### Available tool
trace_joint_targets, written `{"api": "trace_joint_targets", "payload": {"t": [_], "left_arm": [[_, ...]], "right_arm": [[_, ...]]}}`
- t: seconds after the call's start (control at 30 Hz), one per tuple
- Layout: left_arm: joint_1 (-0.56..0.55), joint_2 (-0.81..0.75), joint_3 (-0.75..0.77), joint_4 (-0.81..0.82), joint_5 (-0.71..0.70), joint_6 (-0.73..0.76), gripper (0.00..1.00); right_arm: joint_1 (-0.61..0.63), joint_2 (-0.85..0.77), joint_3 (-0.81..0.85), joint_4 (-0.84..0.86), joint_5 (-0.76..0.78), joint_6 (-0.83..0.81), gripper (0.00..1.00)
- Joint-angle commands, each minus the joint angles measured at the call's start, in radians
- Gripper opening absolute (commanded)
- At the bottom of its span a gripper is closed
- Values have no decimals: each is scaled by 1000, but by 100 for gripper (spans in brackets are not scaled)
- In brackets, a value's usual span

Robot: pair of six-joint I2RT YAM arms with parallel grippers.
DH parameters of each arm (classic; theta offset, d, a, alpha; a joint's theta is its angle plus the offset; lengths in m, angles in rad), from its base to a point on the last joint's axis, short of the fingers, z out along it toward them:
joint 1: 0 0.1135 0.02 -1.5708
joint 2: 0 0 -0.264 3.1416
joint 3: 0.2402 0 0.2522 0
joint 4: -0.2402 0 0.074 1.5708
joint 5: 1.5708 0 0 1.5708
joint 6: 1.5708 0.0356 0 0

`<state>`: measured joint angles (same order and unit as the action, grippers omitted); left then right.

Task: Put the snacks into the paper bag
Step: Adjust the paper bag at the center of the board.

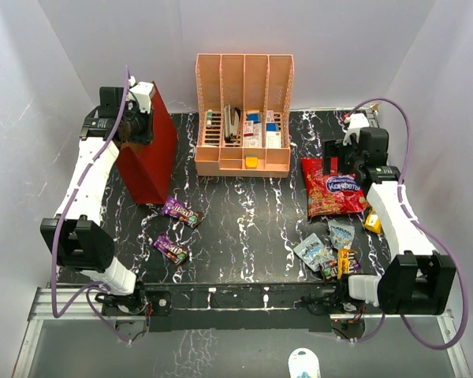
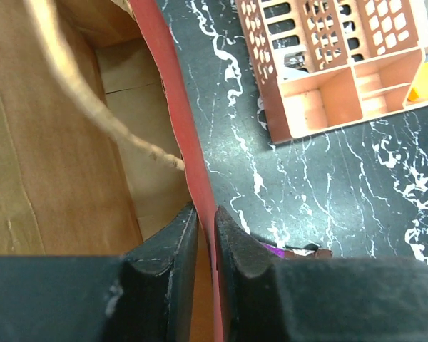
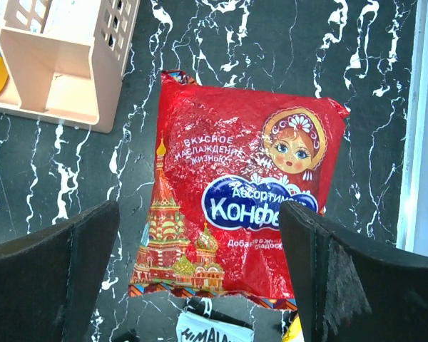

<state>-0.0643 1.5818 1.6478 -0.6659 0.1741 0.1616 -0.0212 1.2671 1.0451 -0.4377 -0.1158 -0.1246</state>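
Black fingers of the left gripper (image 2: 205,214) fill the bottom of its wrist view. They're pinched together on the side wall of the paper bag (image 2: 57,157), one finger inside on the brown kraft and one outside on the red. My guess is that's to steady the bag and hold its mouth open for the other arm.

The bag stands upright at the back-left corner of the worktop (image 1: 244,228), mouth pointing straight up, long side running roughly back to front. Its rope handle (image 2: 78,92) is flopped inward, and no snacks show in the bit of the inside I can see.

Moving out, the purple candy bars (image 1: 181,210) lie flat near the bag's front corner, one closer to the front edge. The peach organizer (image 1: 243,118) sits mid back edge.

Toward the right edge, the red candy bag (image 3: 228,185) lies flat. Its long axis runs back to front with a slight tilt, top of the print toward the back edge. The right gripper (image 3: 200,210) hangs over it, fingers spread wide either side and gripping nothing, so it looks lined up for a grab. The small pouches (image 1: 314,250) and a yellow packet (image 1: 373,221) cluster by the front-right corner.
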Motion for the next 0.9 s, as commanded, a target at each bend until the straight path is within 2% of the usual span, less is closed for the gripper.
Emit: {"api": "trace_joint_targets", "payload": {"t": [0.0,0.23,0.6,0.8,0.87], "left_arm": [[1,-29,-3,-10,90,-51,12],[-17,-65,-54,19,140,-113,0],[-49,-59,-39,4,236,-124,0],[-57,-87,-89,31,212,-117,0],[-58,-100,-106,38,212,-115,4]], "right_arm": [[-13,-75,-45,89,-50,5,98],[-13,-75,-88,102,-20,-16,98],[-20,-49,-101,82,129,-80,98],[-140,-24,-102,44,46,-102,98],[-168,4,-93,16,38,-114,99]]}}
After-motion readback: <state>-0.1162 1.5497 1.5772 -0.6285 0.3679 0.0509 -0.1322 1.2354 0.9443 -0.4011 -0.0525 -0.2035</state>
